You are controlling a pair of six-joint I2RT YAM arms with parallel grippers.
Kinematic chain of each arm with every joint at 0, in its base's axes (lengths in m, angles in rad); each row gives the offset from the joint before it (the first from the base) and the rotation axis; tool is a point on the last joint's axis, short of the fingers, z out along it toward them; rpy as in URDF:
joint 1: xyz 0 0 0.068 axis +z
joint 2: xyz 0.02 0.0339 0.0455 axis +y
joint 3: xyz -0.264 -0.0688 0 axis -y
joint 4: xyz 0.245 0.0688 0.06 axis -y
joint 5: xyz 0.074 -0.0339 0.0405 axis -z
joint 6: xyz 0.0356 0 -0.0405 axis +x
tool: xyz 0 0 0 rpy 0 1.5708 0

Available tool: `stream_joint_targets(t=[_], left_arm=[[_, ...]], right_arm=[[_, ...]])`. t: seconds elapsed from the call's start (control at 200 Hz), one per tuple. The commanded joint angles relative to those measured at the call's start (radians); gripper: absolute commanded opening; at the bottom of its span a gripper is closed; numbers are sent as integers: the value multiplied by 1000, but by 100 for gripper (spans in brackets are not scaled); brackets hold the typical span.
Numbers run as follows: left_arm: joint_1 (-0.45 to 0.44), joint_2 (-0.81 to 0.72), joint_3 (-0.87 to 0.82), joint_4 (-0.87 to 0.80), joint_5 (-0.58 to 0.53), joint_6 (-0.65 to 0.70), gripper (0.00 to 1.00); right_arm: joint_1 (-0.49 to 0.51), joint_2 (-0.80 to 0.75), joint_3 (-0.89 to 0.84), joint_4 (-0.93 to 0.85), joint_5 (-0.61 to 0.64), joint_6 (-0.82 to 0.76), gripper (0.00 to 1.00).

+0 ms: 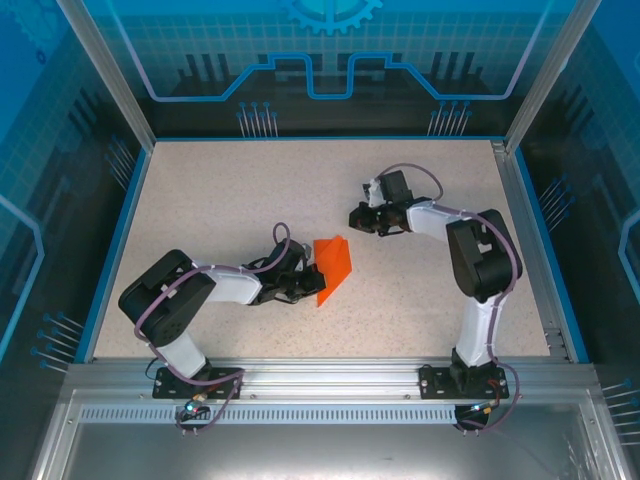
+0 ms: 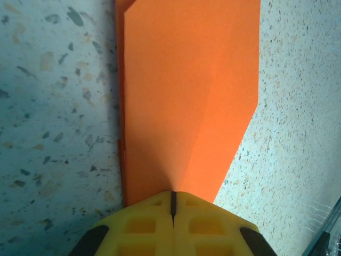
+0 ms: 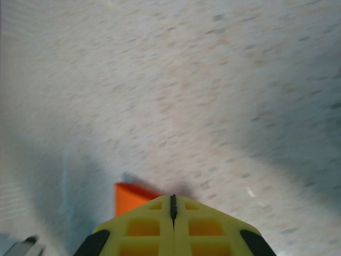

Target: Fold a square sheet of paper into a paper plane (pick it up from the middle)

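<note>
The folded bright orange paper sheet [image 1: 334, 262] sits mid-way on the speckled counter [image 1: 200, 200]. The left gripper [image 2: 173, 198] has its jaws clenched on the sheet's edge. The right gripper [image 1: 358, 217], at the sheet's 1 o'clock, is squeezed tight on nothing.

No readable text from my remote seat.
I find no words, brand names, labels or numbers I can read; the one sign I make out is a light-blue gear outline [image 1: 330, 12] at the top edge of the blue back panel [image 1: 330, 110], with circuit-style lines beneath it.
</note>
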Motion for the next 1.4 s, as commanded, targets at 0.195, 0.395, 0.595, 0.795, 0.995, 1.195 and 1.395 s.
stream_joint_targets(t=[0.195, 0.395, 0.595, 0.795, 0.995, 1.195, 1.395], left_arm=[[-13, 49, -56, -282, -46, 40, 0], [-12, 44, -56, -282, -51, 39, 0], [-12, 49, -63, -284, -53, 46, 0], [-13, 62, -72, -274, -57, 41, 0], [-13, 61, -83, -258, -55, 31, 0], [-12, 60, -83, -258, -53, 38, 0], [-13, 57, -76, -261, -50, 44, 0]], right_arm=[[172, -28, -141, 68, -48, 37, 0], [190, 16, -187, 81, 14, 44, 0], [131, 51, -147, 57, 66, 27, 0], [52, 105, -22, -2, 79, 13, 1], [-9, 149, 83, -71, 75, -5, 2], [2, 21, 70, -80, 12, -36, 6], [75, -35, -9, -41, -86, -22, 5]])
